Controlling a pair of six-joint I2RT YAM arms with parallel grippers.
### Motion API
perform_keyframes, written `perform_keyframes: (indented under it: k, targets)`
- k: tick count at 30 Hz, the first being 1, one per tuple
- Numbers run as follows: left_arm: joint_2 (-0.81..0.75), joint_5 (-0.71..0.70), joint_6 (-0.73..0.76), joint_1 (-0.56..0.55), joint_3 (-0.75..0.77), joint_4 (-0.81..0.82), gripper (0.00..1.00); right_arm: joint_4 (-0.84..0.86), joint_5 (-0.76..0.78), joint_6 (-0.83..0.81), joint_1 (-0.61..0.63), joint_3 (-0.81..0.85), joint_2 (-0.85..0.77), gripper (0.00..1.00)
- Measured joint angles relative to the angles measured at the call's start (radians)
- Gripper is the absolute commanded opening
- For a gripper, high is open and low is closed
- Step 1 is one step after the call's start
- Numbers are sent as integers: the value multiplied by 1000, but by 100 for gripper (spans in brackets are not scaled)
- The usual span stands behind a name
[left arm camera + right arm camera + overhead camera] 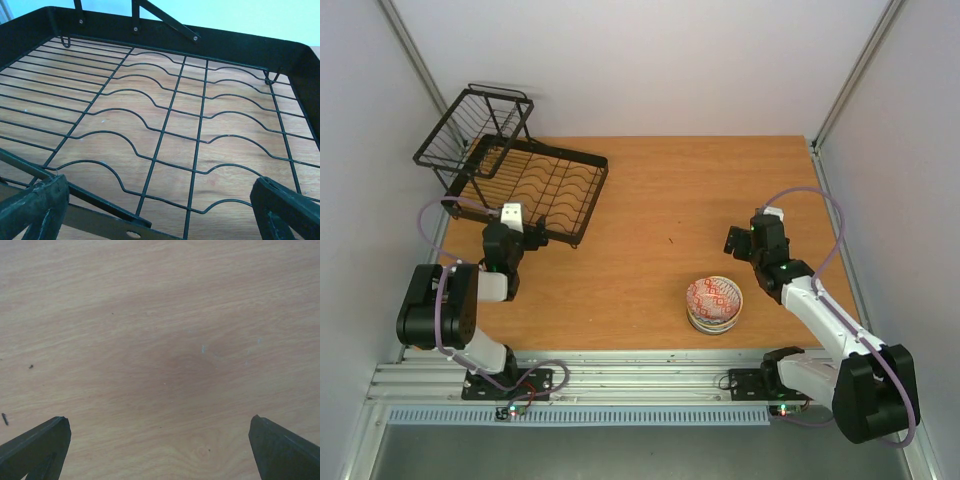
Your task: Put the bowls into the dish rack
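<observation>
A stack of bowls (714,304) sits on the wooden table near the front, right of centre; the top bowl is red-and-white patterned. The black wire dish rack (520,175) stands at the far left, with nothing in it, its raised basket end at the back. In the left wrist view the rack (165,115) fills the frame. My left gripper (542,236) is open at the rack's near edge, holding nothing. My right gripper (734,240) is open over bare table, behind and to the right of the bowls, holding nothing.
White walls close the table on the left, right and back. A metal rail (620,375) runs along the front edge by the arm bases. Small dark specks (31,366) lie on the wood under the right gripper.
</observation>
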Motion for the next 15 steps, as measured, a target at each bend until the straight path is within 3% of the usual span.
perform_keyframes:
  k: [7,15]
  targets:
    - [-10,9,9,0,-7,3,99,-53,48,27,4,18,28,99]
    - [-219,-2,12,-1,-11,-92,99,-127,88,97,5,18,25,99]
